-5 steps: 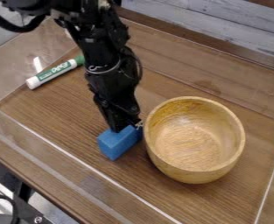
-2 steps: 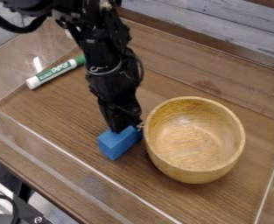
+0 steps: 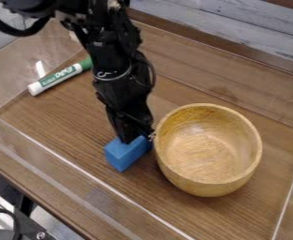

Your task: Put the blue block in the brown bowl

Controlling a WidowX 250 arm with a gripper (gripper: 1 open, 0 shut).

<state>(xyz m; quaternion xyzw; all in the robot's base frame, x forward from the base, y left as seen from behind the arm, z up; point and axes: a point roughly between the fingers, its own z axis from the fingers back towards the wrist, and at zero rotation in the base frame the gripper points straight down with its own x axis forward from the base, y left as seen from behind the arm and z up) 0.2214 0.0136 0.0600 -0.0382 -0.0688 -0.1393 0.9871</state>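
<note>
Gripper (image 3: 134,139) tips are buried against the top of the blue block (image 3: 124,154), so the contact faces can't be seen, and the block's upper right part is covered. Arm (image 3: 105,52) runs out of the top edge, base not visible. Marker (image 3: 57,76) label text is too small to read. Counter (image 3: 61,131) is cut off at left, bottom and right. The dark cables and frame at lower left are only partly in shot. Brown bowl (image 3: 209,148): its near outer wall underside is hidden.
</note>
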